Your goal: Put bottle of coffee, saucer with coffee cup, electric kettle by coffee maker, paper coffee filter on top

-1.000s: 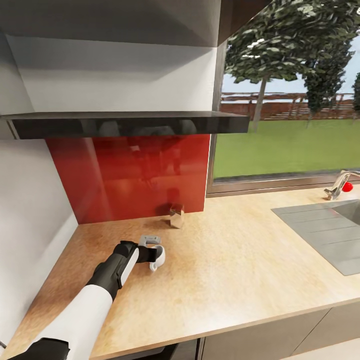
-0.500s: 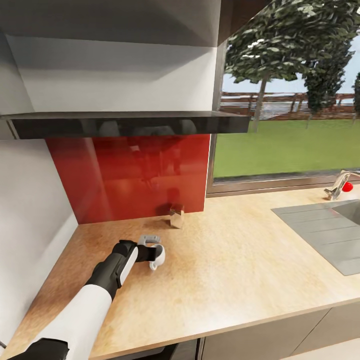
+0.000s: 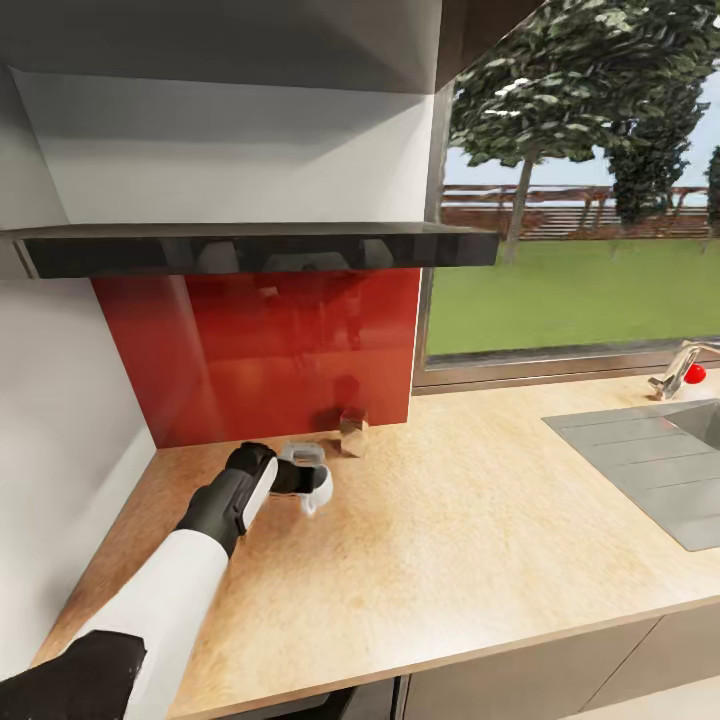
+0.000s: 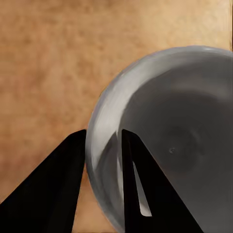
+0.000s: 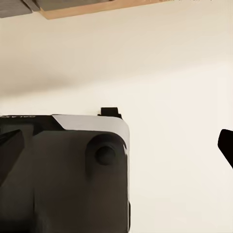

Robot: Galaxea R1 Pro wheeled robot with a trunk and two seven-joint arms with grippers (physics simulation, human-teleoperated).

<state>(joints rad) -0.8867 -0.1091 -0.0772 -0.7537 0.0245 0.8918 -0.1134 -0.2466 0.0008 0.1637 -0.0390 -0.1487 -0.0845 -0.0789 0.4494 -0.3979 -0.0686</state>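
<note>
Gripping the rim of a white coffee cup, left gripper (image 3: 298,478) above the counter (image 3: 480,520), just before the red backsplash (image 3: 260,350). One finger (image 4: 58,189) outside the rim, the other inside the coffee cup, seen through the left wrist camera. Small metallic box (image 3: 352,432) close beside, possibly touching, at the backsplash foot. Sink (image 3: 650,470) and faucet (image 3: 678,368) well apart at right. Right gripper's tips dark at the frame edges over pale floor (image 5: 170,73); grip state impossible to tell.
</note>
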